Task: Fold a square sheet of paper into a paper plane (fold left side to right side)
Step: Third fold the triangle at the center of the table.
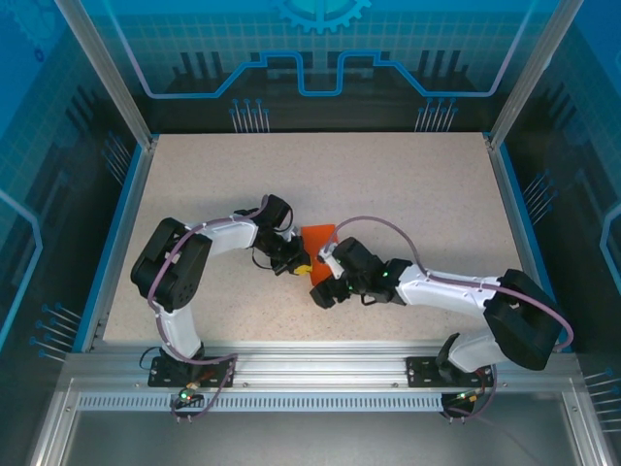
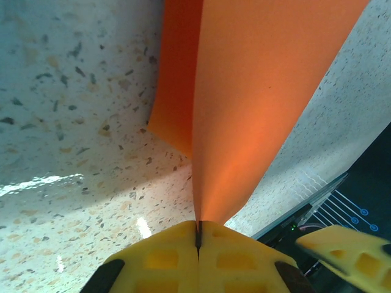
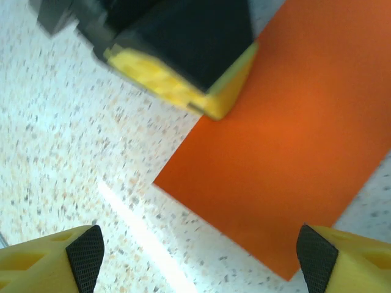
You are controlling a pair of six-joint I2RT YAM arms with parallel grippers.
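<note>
while in left gripper (image 2: 198, 231), orange sheet (image 2: 269, 91)

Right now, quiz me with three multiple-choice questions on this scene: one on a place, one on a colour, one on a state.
1. Where is the sheet of paper? A near the middle of the table; B at its far left corner; C hanging off its right edge.
2. What colour is the sheet? A white; B blue; C orange.
3. How is the left hand? A wide open; B shut on the sheet; C shut on nothing.
Answers: 1 A, the top view shows it mid-table. 2 C, every view shows orange. 3 B, its yellow fingers meet on the sheet's edge.
</note>
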